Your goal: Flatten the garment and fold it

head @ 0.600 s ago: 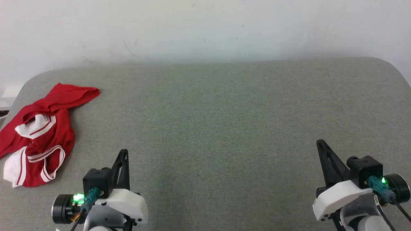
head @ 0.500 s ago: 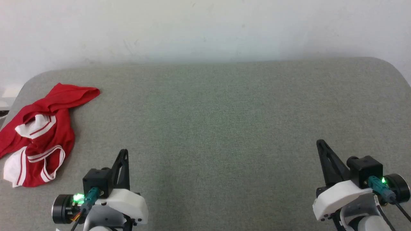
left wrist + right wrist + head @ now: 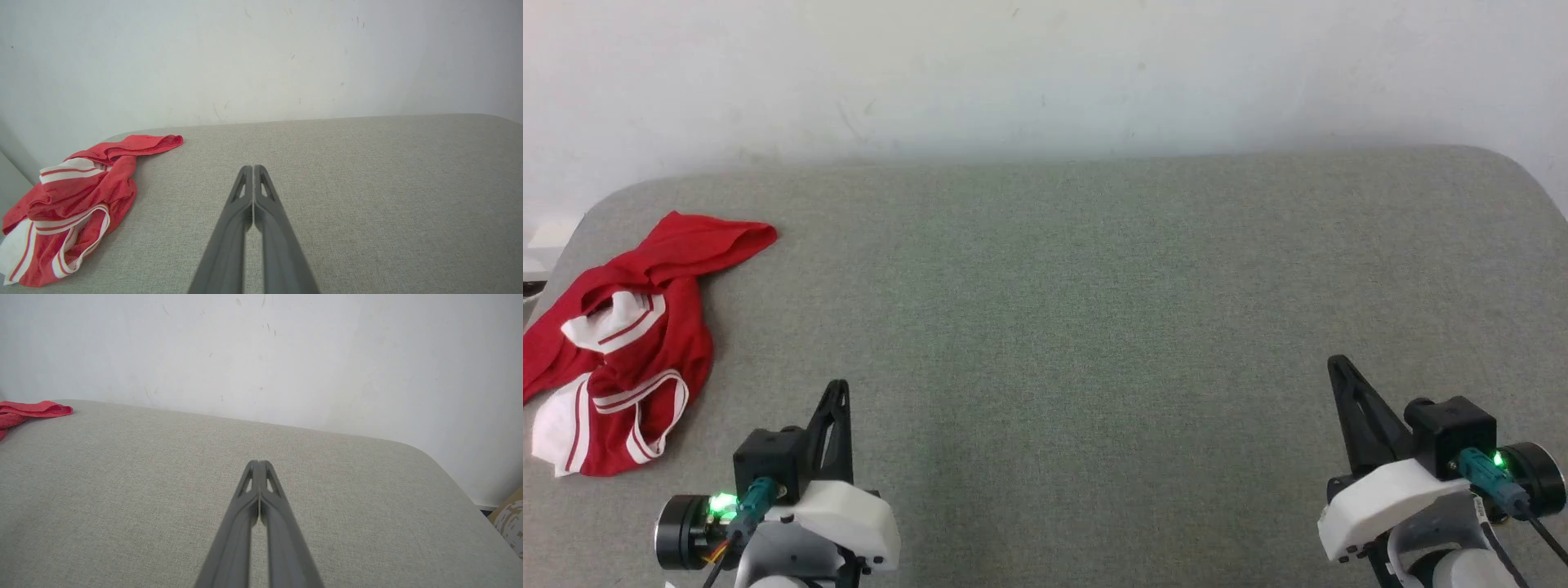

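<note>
**Task item.** The crumpled red jersey shirt with white short sleeves and red-and-white striped trim [image 3: 621,343] lies bunched against the left edge of the grey-green fabric-covered surface with rounded corners [image 3: 1045,269]. It sits toward the far-left corner. One red flap stretches out toward the far edge. The white sleeves and striped trim are folded in on the heap. The garment is neither flattened nor folded. Whether its outer part hangs over the left edge cannot be told.

**Left gripper** [image 3: 838,385]. It is over the near edge, left of the middle. In the left wrist view its two long dark fingers [image 3: 267,228] are pressed together along their tips, fully closed with nothing between them. It is near the shirt, to the shirt's right, and apart from it.

**Right gripper** [image 3: 1336,363]. It is over the near edge, toward the near-right corner. In the right wrist view its fingers [image 3: 274,526] likewise meet at the tips, closed and empty. It is well apart from the shirt.

**Contact.** Neither gripper touches the surface.

**Surroundings.** A plain white wall [image 3: 1045,73] stands behind the far edge.
</note>
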